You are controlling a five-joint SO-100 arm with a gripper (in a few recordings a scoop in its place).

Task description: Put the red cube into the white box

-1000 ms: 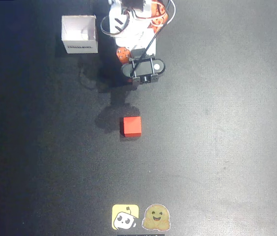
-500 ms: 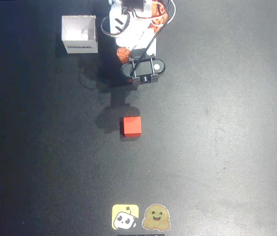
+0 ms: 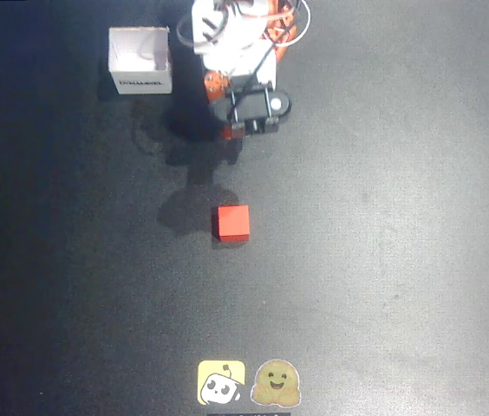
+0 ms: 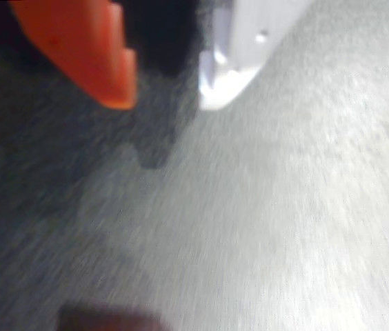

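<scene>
You are looking at the red cube (image 3: 233, 223) sitting alone on the dark table (image 3: 400, 260), near the middle of the overhead view, with the white box (image 3: 140, 60) standing well apart from it toward the upper left, its open top facing up and its printed side facing down the picture. The gripper (image 4: 167, 86) is hanging above the table near the arm's base, well short of the cube and holding nothing. In the wrist view its orange finger (image 4: 84, 52) and white finger (image 4: 239, 55) are standing apart with a dark gap between them, so you are working with parted jaws.

The cube is looking solid and rigid with plain flat faces, probably light, so you should be able to pinch it firmly without crushing it. Its smooth sides may be a little slippery, so take hold across two opposite faces, around mid-height, with the fingers square to them rather than on the corners. The box is looking thin-walled and light, likely to slide or tip if you bump it.

The wrist view is smearing with motion blur. A dim reddish patch at its bottom edge may be the cube, but you cannot be sure. From overhead the fingers are mostly hiding under the wrist hardware, and the box's floor is hard to read
</scene>
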